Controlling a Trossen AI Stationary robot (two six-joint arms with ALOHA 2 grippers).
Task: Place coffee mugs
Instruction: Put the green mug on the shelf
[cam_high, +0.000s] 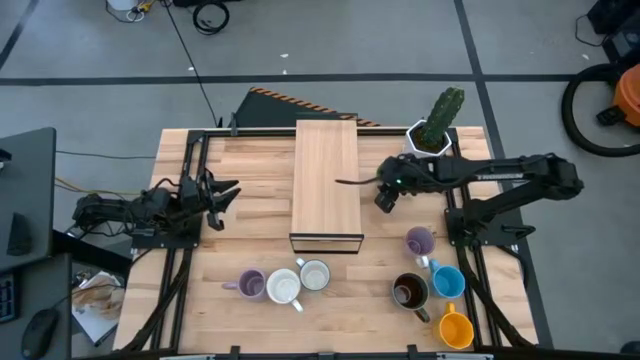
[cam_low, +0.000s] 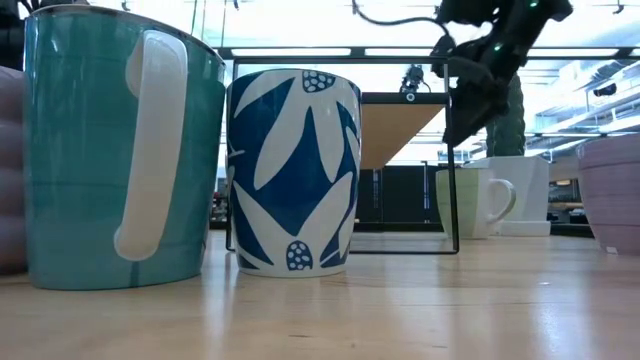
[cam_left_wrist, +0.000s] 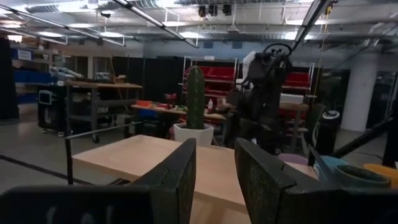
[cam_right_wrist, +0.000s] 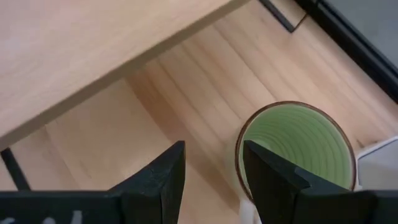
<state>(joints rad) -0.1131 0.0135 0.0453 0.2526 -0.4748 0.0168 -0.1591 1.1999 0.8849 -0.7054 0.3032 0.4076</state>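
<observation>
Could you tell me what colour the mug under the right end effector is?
Light green mug, clearest in the right wrist view.

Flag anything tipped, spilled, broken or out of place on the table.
Nothing stands out. The mugs at the front edge all stand upright, three on the left and four on the right, with no spill. The light green mug under the right gripper is upright too.

Right gripper (cam_high: 383, 198) hovers with fingers apart; left gripper (cam_high: 222, 195) waits, seemingly parted.
</observation>
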